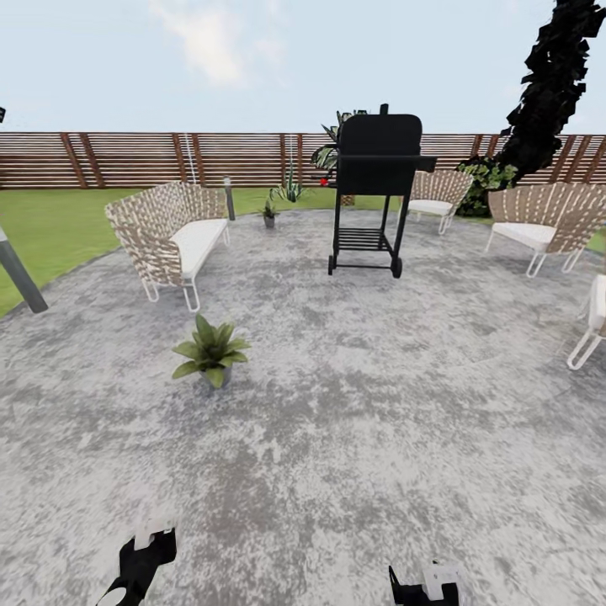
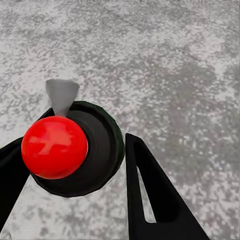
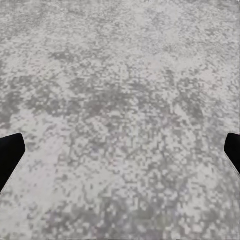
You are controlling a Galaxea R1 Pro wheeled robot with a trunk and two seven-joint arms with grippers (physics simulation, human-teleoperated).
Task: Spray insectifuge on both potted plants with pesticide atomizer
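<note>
Holding the pesticide atomizer [image 2: 75, 150] between its fingers, the left gripper [image 2: 75, 165] is sitting low over the grey paving [image 1: 379, 404]; dark round body, red ball top, grey nozzle. Right gripper [image 3: 120, 150] is hanging wide open, gripping nothing. One potted plant [image 1: 210, 352] is standing ahead-left near the wicker bench [image 1: 168, 231], the other potted plant [image 1: 269, 212] farther back by the bollard light [image 1: 228, 197].

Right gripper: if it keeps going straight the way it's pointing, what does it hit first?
Likely the paving. In the right wrist view the right gripper looks down at bare speckled stone between its open fingers, with nothing else in line. How far off the ground lies is unclear.
</note>
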